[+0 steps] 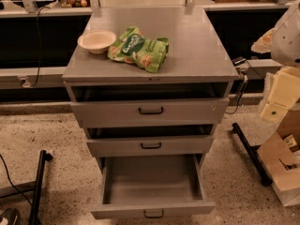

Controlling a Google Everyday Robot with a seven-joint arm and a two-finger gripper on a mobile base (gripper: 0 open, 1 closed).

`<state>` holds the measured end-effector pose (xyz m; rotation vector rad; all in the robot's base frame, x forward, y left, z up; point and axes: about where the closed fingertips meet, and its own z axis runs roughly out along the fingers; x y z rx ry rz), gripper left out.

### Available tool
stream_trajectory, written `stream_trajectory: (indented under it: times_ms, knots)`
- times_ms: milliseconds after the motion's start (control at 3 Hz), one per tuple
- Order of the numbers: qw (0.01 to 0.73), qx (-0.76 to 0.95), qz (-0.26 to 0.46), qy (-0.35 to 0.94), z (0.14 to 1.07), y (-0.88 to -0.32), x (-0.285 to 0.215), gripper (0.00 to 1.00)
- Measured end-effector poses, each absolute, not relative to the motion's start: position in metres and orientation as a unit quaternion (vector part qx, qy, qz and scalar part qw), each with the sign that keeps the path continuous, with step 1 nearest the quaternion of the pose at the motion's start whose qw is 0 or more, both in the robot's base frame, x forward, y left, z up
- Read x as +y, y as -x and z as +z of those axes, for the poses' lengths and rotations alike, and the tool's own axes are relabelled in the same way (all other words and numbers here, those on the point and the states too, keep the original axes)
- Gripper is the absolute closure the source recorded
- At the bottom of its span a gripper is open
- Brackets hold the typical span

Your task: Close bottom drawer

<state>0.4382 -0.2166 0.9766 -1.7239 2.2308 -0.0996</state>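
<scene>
The bottom drawer (152, 212) is grey metal with a small black bar handle (153, 214) on its low front. It is pulled far out of the grey cabinet (150, 71), and its inside (152, 179) is bare. The mid-width drawer (150, 145) and the widest drawer (150, 110) above it each stand slightly out. My gripper (280, 95) is at the right edge of the view, level with the upper drawers. It is well to the right of the cabinet and touches no drawer.
A beige bowl (96, 40) and a green snack bag (139, 48) lie on the cabinet top. A black bar (251, 153) lies on the speckled floor at the right, and a black stand (38, 186) at the left. A counter runs behind.
</scene>
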Motion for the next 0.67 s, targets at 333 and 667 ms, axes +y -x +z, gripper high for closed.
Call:
stream_trajectory:
  times_ms: [333,667]
  knots:
    - [0.16,0.781,-0.035,0.603,0.977,-0.438,-0.217,0.0]
    - [0.136,0.795,-0.002,0.592,0.923,-0.454,-0.223,0.0]
